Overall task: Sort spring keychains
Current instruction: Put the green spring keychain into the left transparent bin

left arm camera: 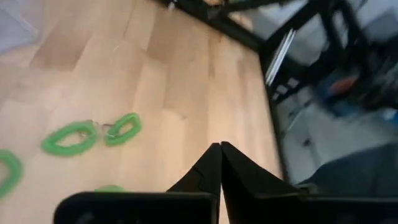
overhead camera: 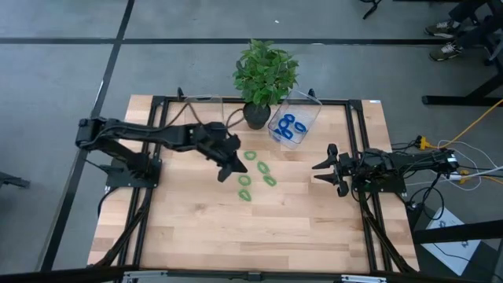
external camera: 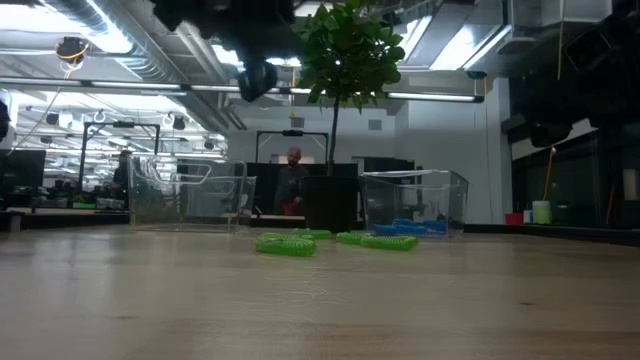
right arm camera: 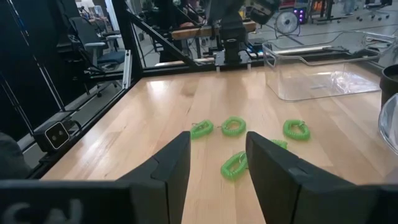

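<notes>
Right end effector (right arm camera: 214,165), fingers apart, faces five green keychains (overhead camera: 257,170) left loose on the table (overhead camera: 196,228); blue keychains (overhead camera: 291,129) already binned; left end effector (overhead camera: 233,168) closed, empty.

Left gripper (overhead camera: 231,170) jaws closed; right gripper (overhead camera: 319,173) jaws parted

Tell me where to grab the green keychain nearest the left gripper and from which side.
Probably best from straight above: the green keychain lies flat on the table, an oval coil with an open centre. Pinch across one long side of the loop, one finger inside it, one outside. The left gripper is shut beside it and must open first.
</notes>
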You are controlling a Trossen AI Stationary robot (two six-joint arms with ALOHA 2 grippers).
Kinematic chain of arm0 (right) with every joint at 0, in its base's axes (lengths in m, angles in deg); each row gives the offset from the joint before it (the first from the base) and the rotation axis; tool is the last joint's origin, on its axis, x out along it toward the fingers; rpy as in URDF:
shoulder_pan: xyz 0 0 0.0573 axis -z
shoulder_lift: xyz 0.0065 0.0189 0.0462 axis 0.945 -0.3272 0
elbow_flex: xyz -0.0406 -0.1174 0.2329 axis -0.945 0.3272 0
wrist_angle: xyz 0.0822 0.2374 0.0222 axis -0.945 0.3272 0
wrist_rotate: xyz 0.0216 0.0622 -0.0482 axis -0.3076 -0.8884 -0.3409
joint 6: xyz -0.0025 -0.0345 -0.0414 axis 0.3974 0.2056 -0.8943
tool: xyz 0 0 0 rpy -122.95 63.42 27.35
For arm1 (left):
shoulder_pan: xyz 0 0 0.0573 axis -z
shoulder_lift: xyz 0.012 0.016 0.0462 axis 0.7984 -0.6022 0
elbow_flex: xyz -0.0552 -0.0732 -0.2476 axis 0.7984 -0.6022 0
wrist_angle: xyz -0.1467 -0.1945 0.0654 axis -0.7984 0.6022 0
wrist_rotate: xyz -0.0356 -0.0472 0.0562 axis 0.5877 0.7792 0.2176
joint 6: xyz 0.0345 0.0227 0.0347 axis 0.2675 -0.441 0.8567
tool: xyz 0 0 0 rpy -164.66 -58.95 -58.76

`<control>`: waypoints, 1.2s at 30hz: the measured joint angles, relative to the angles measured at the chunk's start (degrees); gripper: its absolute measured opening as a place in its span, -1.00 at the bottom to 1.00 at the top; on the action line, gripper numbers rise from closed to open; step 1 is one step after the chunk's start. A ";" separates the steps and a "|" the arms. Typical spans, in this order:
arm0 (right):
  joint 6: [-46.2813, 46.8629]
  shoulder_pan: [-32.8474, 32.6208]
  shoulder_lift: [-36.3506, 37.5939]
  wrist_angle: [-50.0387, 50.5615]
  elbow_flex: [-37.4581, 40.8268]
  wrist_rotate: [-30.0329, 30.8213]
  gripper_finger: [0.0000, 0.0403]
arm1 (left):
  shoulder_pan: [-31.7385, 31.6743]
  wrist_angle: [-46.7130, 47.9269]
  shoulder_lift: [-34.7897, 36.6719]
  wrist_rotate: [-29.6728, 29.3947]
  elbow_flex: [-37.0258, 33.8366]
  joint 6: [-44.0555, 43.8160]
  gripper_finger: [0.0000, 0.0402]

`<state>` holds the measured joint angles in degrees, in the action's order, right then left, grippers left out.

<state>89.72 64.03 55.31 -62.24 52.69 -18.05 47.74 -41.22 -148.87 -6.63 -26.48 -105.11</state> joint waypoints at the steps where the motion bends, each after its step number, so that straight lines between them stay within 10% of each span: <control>1: 0.00 0.00 0.00 0.00 0.00 0.00 -0.24 | 0.00 1.61 -1.16 -0.13 1.28 2.58 -0.99; 12: 0.03 0.00 0.00 0.00 0.00 0.04 -0.24 | 2.43 17.32 -10.72 -20.35 10.40 26.26 -0.98; 22: 0.04 0.00 0.00 -0.01 0.00 0.02 -0.24 | 3.90 17.88 -15.52 -16.91 11.29 27.74 -0.98; 36: 0.06 0.00 -0.01 -0.02 0.00 0.04 -0.24 | 9.28 22.65 -18.73 -30.21 11.25 33.48 -0.98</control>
<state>89.78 64.03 55.31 -62.26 52.69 -18.02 57.02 -18.56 -167.60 -36.84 -15.23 -71.63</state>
